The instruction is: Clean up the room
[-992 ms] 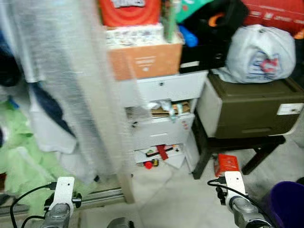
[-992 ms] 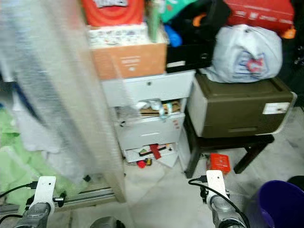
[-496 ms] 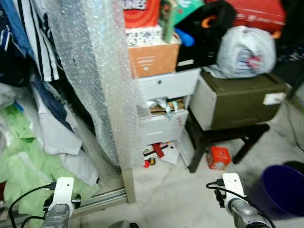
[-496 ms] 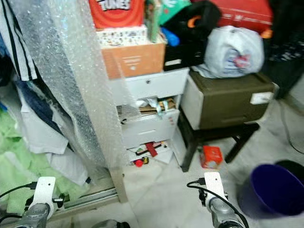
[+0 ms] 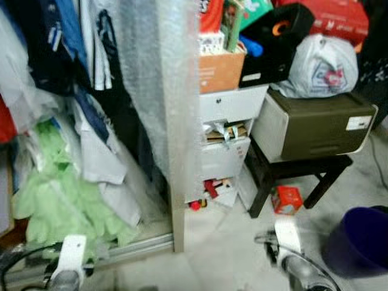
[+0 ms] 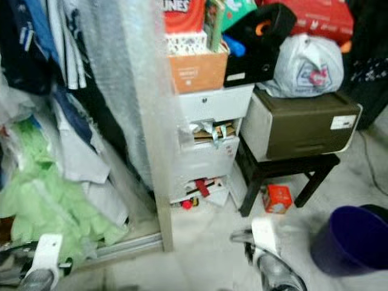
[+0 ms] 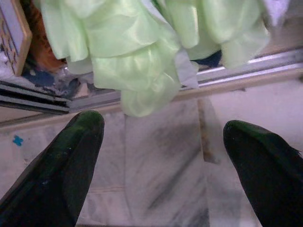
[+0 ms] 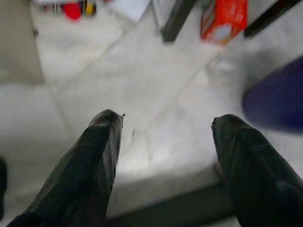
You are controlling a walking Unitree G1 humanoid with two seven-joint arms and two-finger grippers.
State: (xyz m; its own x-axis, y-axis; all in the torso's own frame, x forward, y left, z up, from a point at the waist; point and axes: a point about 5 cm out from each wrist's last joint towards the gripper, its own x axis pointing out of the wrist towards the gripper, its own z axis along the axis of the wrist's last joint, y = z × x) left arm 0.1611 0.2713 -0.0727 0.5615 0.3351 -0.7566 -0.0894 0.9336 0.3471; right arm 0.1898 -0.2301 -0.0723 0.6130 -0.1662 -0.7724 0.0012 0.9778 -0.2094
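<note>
Cluttered room, orange box label unreadable.

Pale green cloth, orange-red box, deep purple bin, olive-and-grey case, black stool

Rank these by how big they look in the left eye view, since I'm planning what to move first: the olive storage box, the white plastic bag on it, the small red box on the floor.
1. olive storage box, clearly largest.
2. white plastic bag sitting on top of it.
3. small red box on the floor beneath the dark stool, by far smallest.
</note>
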